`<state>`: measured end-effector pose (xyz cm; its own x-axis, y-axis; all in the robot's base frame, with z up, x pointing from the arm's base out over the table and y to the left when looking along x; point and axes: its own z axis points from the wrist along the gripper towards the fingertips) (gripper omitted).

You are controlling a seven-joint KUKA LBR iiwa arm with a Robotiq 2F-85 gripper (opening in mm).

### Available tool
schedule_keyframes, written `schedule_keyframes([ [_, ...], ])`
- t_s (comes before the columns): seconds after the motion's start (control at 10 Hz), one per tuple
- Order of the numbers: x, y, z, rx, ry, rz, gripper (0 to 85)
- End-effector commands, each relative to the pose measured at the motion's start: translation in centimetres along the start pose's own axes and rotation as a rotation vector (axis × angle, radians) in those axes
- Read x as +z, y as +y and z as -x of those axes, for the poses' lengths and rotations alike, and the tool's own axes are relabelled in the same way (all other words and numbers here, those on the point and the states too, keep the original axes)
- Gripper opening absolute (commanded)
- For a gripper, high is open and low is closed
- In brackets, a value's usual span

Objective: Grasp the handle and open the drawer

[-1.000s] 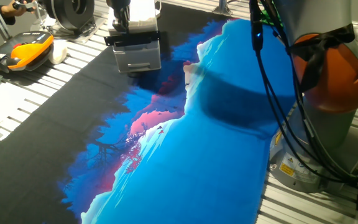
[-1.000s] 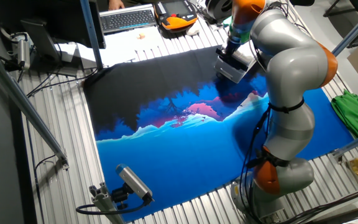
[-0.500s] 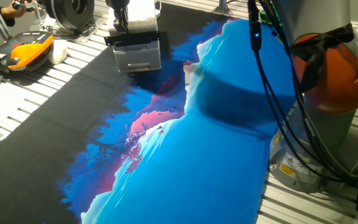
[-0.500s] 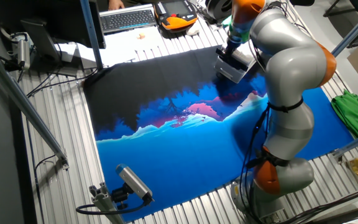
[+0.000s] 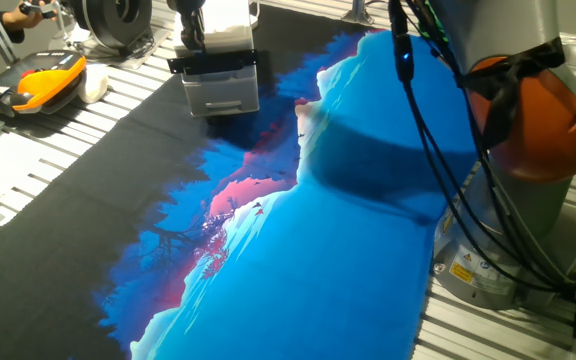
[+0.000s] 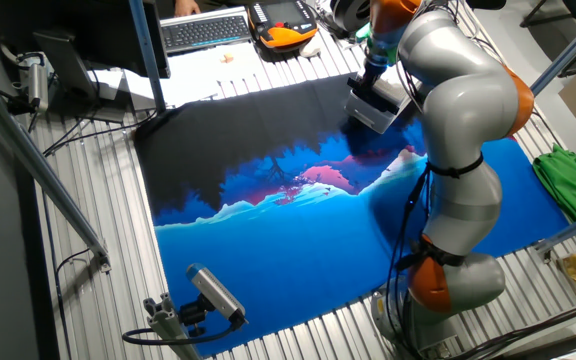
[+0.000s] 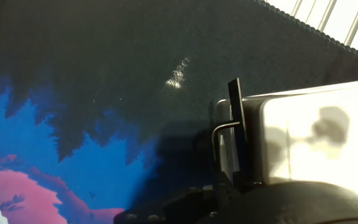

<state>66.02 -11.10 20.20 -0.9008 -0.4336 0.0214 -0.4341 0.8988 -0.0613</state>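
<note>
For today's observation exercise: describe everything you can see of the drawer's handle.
The handle is a thin black bar, seemingly metal, running level across the top of the grey drawer front. In the hand view it stands off the front on a slim bent wire bracket. The gripper hangs directly above its left end; whether its fingers grip it cannot be seen.

no readable text, yellow label (image 5: 460,270) on robot base too small to read

Cabinet (image 5: 220,85) on mat (image 5: 268,230) (case (image 5: 33,82) left).
</note>
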Motion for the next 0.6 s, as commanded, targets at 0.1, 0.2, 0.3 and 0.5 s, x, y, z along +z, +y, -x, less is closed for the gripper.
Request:
schedule_keyframes([
  [0.1, 0.22, -0.18, 0.09, 0.000, -0.002, -0.002, 17.0],
  [0.2, 0.34, -0.20, 0.13, 0.000, -0.002, -0.004, 17.0],
  [0.3, 0.37, -0.20, 0.15, 0.000, -0.004, -0.004, 17.0],
  [0.5, 0.40, -0.15, 0.22, 0.001, -0.006, -0.004, 17.0],
])
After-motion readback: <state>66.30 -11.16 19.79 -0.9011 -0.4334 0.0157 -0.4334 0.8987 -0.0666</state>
